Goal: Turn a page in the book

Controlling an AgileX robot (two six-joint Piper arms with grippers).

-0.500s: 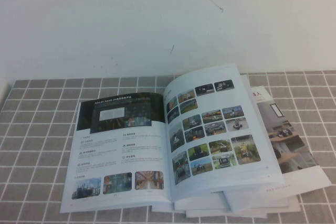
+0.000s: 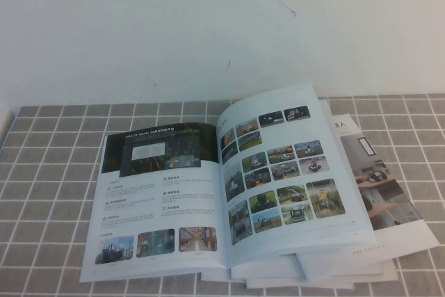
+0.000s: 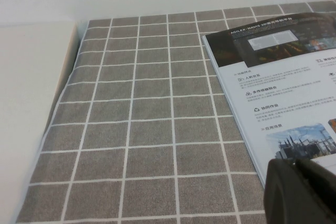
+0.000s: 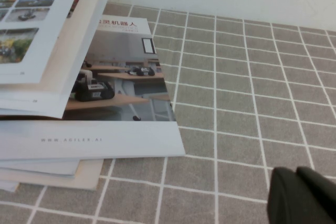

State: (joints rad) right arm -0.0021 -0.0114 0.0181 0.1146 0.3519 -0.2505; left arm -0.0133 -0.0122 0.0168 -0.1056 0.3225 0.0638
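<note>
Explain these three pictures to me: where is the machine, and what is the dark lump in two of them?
The machine is a two-armed table robot. One picture looks down from a raised camera; neither arm shows there. The other two come from cameras on its wrists, and each dark lump is a hand: the left hand beside the open book, the right hand, closed, over the checked cloth near the booklets stacked under it. The book lies open, its page of vehicle photos unturned. Nothing is held.

I see soft, even, fairly bright light with faint shadows. The book shows mild glare on its glossy pages, and its print is blurred overhead.
</note>
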